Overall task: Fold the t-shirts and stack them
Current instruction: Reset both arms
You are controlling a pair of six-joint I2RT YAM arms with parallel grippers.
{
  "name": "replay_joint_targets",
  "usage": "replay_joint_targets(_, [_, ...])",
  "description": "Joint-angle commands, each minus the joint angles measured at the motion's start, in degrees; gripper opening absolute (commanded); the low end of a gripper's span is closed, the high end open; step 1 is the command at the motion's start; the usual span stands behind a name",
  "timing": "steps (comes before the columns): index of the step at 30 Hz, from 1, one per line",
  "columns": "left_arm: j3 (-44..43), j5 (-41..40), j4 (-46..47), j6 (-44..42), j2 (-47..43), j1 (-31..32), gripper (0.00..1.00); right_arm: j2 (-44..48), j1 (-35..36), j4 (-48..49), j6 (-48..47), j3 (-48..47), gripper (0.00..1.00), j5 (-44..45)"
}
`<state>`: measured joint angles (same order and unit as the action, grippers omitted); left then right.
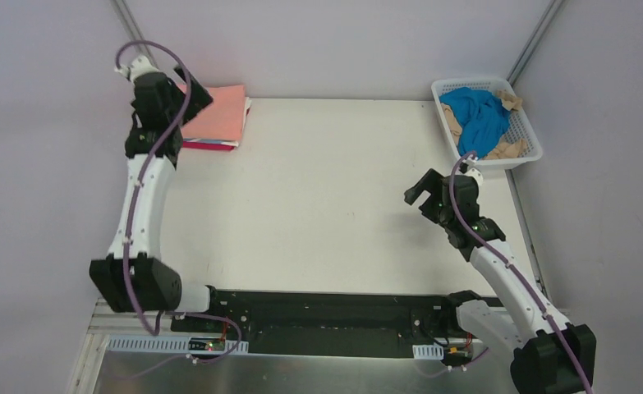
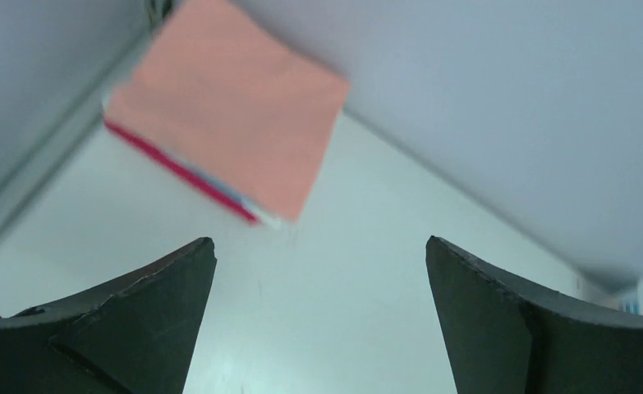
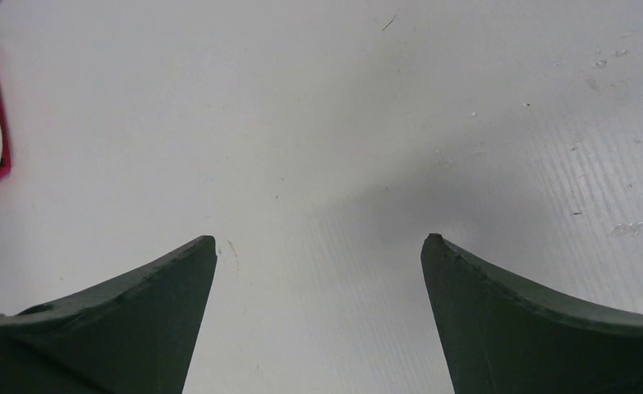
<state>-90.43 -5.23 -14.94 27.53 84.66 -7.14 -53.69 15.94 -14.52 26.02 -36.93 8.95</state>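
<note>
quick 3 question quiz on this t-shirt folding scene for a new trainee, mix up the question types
1. True or false: the salmon-pink t-shirt lies on top of the folded stack.
2. Where is the bright blue t-shirt? A: in the white lattice basket. B: in the middle of the table. C: held in a gripper.
3. Fill in: the left gripper and right gripper are both ____ and hold nothing.
Key: 1 true; 2 A; 3 open.
</note>
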Motion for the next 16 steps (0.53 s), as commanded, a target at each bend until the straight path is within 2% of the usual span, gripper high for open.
replay_joint_targets(1, [22.1, -8.29, -5.2, 5.53, -12.26, 10.89, 0.99, 5.23, -0.23, -1.22, 2.43, 1.53, 1.0, 2.64])
replay_joint_targets(4, [36.66, -7.85, -3.87, 9.42, -22.5, 16.18, 0.99, 7.95, -0.24, -1.34, 3.43, 3.53, 0.99, 3.84])
replay_joint_targets(8, [50.44, -2.28, -2.52, 10.66, -33.2, 17.84, 0.99, 10.67, -0.29, -1.6, 3.36, 5.5, 1.0, 3.98])
replay_joint_targets(11, [54.45, -0.15, -2.55, 10.39, -38.76, 17.92, 0.99, 11.16, -0.3, -1.05, 3.19, 6.22, 1.0, 4.46])
replay_joint_targets(16, [55.7, 1.47, -2.7, 9.21, -42.28, 17.98, 0.99, 10.45, -0.22, -2.28, 3.11, 5.84, 1.0, 4.21])
